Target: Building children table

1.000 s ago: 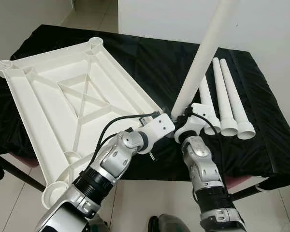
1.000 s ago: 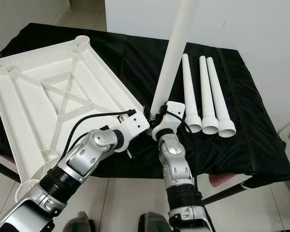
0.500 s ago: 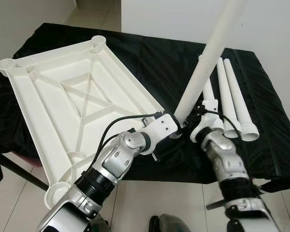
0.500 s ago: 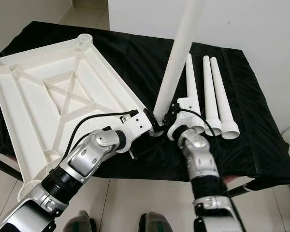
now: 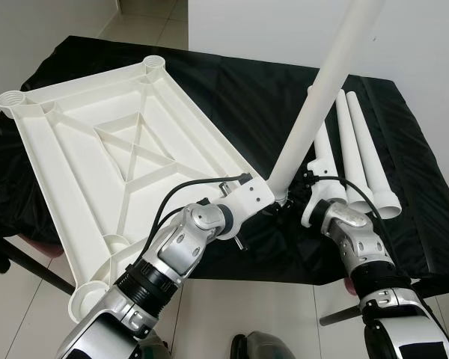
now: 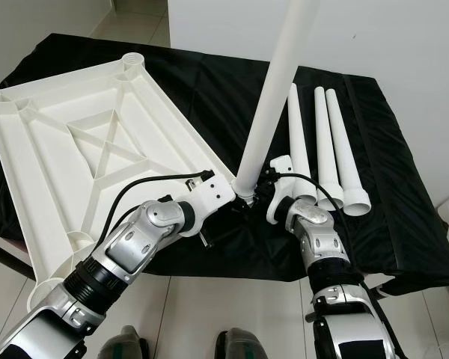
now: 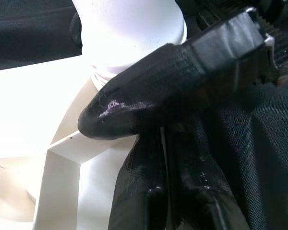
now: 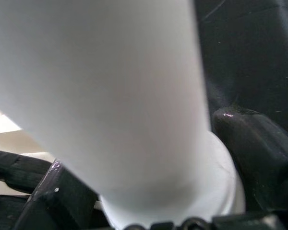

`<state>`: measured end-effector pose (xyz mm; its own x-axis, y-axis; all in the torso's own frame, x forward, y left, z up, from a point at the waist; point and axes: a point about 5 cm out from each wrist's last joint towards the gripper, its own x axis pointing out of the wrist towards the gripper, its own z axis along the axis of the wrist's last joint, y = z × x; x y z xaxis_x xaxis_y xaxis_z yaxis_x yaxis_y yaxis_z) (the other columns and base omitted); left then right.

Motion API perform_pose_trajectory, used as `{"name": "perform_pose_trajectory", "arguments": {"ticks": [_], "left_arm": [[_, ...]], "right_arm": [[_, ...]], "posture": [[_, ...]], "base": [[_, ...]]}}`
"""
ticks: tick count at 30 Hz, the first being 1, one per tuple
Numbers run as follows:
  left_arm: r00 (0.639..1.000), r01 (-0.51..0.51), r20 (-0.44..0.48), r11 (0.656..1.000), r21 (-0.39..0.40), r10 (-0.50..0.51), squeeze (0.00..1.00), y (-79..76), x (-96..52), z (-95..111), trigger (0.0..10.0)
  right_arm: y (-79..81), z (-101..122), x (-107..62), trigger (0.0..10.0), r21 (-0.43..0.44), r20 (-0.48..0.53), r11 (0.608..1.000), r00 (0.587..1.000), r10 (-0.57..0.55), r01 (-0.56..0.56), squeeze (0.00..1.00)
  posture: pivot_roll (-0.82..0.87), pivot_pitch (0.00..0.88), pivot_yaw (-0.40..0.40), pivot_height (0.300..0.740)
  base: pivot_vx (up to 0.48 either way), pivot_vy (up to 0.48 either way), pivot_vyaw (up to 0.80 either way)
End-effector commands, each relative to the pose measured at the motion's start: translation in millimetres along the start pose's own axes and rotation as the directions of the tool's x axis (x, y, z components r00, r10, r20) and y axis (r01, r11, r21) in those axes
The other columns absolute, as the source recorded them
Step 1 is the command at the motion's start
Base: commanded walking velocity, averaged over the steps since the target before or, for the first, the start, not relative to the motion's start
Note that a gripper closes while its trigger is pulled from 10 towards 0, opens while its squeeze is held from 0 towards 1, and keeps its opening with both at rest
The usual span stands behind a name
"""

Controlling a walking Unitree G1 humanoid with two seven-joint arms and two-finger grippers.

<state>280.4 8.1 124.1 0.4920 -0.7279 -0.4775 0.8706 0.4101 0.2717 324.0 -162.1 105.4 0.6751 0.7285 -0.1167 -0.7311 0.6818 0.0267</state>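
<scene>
The white table top (image 5: 82,172) lies upside down on a black-draped table. One white leg (image 5: 314,105) stands tilted, with its wide base (image 7: 129,33) at the top's near right corner. My right gripper (image 5: 289,200) is shut on that base, one finger (image 8: 259,153) on each side of the leg (image 8: 110,96). My left gripper (image 5: 272,206) is beside the same base from the left. Its fingers (image 7: 144,191) are pressed together with the top's thin rim between them, lying under the right gripper's finger (image 7: 182,76).
Three more white legs (image 5: 363,161) lie side by side on the black cloth (image 5: 247,97) to the right, close behind my right arm. The table's near edge is just below the grippers, over tiled floor (image 5: 232,314). A white wall (image 5: 419,37) stands behind.
My right forearm has swung out to the right while its gripper stayed at the leg's base. The leg's base has sunk slightly. The left arm has hardly moved.
</scene>
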Motion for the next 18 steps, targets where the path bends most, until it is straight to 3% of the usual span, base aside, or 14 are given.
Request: {"name": "perform_pose_trajectory", "arguments": {"ticks": [1,5,6,8,10,18], "left_arm": [[0.995,0.039,-0.087,0.999,-0.020,-0.041,0.00,-7.9,2.7,-20,10.0],[0.995,0.049,-0.085,0.999,-0.017,-0.050,0.00,-10.0,3.4,-19,10.0],[0.995,0.051,-0.085,0.999,-0.017,-0.052,0.00,-10.4,3.4,-19,10.0],[0.995,0.052,-0.086,0.999,-0.016,-0.053,0.00,-10.6,3.5,-19,10.0],[0.995,0.053,-0.086,0.998,-0.015,-0.055,0.00,-11.4,3.5,-20,10.0],[0.994,0.055,-0.089,0.998,-0.015,-0.057,0.00,-12.9,3.0,-21,10.0]], "right_arm": [[-6.8,-5,-6.7,10.0,0.012,-0.010,1.000,1.000,-0.028,0.028,0.00],[-15.7,2,-7.1,10.0,0.014,0.036,0.997,0.996,-0.081,0.080,0.00],[-18.3,3,-7.1,7.3,0.013,0.040,0.995,0.994,-0.102,0.102,0.00],[-19.7,4,-7.1,7.3,0.011,0.041,0.993,0.993,-0.114,0.114,0.00],[-20.2,1,-7.1,0.0,0.010,0.025,0.994,0.993,-0.112,0.112,0.00],[-13.9,-5,-6.8,0.0,0.026,0.030,0.997,0.997,-0.078,0.077,0.00]], "posture": [[-0.06,0.007,-0.047,0.740],[-0.07,0.008,-0.043,0.740],[-0.07,0.008,-0.042,0.740],[-0.07,0.007,-0.042,0.740],[-0.07,0.005,-0.041,0.740],[-0.06,0.002,-0.047,0.740]], "base": [[0.000,0.000,0.00],[0.000,0.000,0.00],[0.000,0.000,0.00],[0.000,0.000,0.00],[0.000,0.000,0.00],[0.000,0.000,0.00]]}}
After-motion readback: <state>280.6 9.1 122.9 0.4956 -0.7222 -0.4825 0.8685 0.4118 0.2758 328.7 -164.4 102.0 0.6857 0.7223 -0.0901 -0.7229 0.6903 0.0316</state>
